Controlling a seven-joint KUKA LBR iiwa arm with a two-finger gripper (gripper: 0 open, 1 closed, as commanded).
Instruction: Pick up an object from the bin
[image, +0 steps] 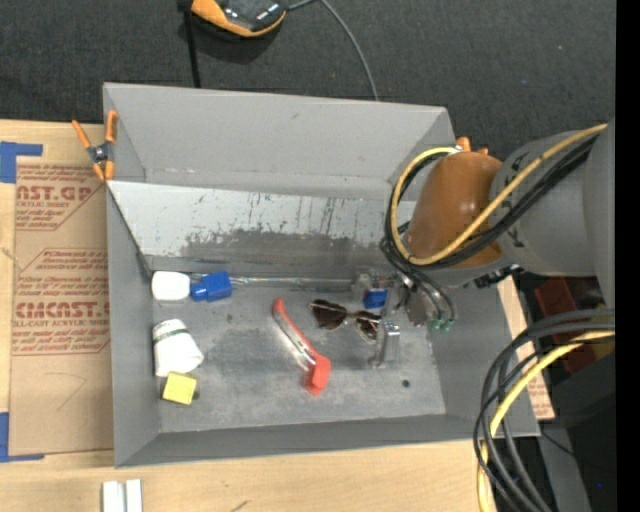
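My gripper (386, 345) is low over the bin floor at the right, below the orange-covered wrist. Just to its left lies a pair of dark brown sunglasses (333, 316), whose right end touches or nearly touches the gripper. A small blue piece (375, 297) sits just behind the gripper, near the back wall. Further left, a mostly red tool with a clear or silvery strip lies diagonally on the floor, apart from the gripper.
At the left of the bin lie a white cap (170, 287) beside a blue piece (211, 289), a white cylinder (177, 347) and a yellow cube (180, 389). The arm and its cables hang over the bin's right wall.
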